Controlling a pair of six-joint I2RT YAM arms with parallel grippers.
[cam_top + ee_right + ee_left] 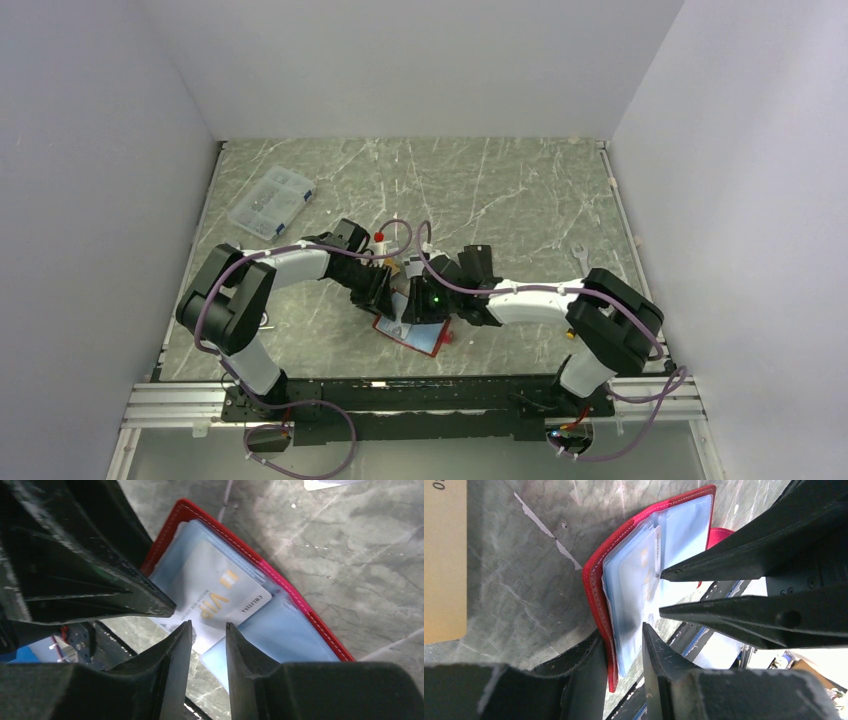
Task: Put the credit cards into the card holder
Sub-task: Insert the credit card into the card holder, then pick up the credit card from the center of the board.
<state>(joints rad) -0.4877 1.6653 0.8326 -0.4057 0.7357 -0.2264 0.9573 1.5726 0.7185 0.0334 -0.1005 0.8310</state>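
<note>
Seemingly, silver card (220,592) partly inside card holder (310,615).

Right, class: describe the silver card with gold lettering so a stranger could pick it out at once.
Start at the marble-patterned table and find the open red card holder between the two grippers. The silver card lies in its clear pockets. Unlike the plain tan card lying loose on the table, it bears gold "VIP" lettering.
</note>
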